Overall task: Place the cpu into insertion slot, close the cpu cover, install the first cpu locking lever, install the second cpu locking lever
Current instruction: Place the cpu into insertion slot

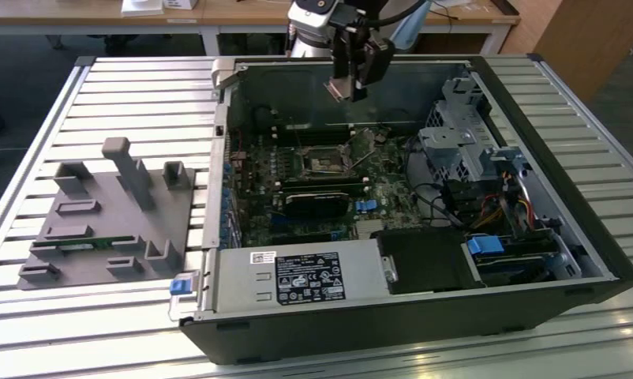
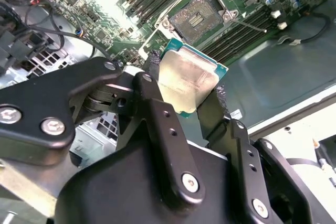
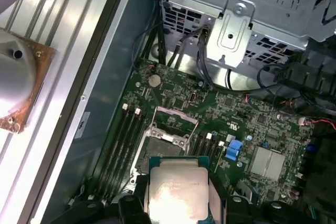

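Holding cpu (image 2: 191, 80) above open socket (image 2: 197, 17).
Clenched in gripper (image 2: 186, 77) by two opposite edges, metal top toward the wrist cameras, probably to keep the underside untouched and go down flat. Hanging upper centre in the exterior view, well clear of the board, inside the open case (image 1: 401, 324). Cover (image 3: 176, 121) flipped up off the socket, leaving the way in free by the look of it; not seated yet. All on a slatted metal table (image 1: 137, 87), grey jig (image 1: 111, 217) at mid-left, wooden desks (image 1: 243, 12) along the top edge.

Robotics lab: slatted aluminium bench (image 1: 137, 103), opened computer case (image 1: 401, 324).
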Controlling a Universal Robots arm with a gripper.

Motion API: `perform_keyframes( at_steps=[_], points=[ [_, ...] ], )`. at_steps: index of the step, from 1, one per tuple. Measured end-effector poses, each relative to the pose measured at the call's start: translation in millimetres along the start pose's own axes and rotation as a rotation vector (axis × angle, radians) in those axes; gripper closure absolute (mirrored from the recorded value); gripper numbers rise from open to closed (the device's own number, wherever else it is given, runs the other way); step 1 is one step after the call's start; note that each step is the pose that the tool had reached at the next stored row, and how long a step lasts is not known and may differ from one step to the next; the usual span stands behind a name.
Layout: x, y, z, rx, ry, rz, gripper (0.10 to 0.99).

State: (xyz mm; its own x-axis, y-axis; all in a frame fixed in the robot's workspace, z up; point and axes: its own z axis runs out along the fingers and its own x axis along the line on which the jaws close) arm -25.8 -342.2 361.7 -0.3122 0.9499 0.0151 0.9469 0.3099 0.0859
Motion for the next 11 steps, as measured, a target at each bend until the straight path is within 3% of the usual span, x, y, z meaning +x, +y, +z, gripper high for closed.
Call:
perform_keyframes(
  at_steps=[4, 11],
  points=[
    [0.0, 0.0, 0.4, 0.000, -0.0029, 0.033, 0.549],
    [0.0, -0.2, 2.0, -0.001, -0.0038, 0.042, 0.549]
  ],
)
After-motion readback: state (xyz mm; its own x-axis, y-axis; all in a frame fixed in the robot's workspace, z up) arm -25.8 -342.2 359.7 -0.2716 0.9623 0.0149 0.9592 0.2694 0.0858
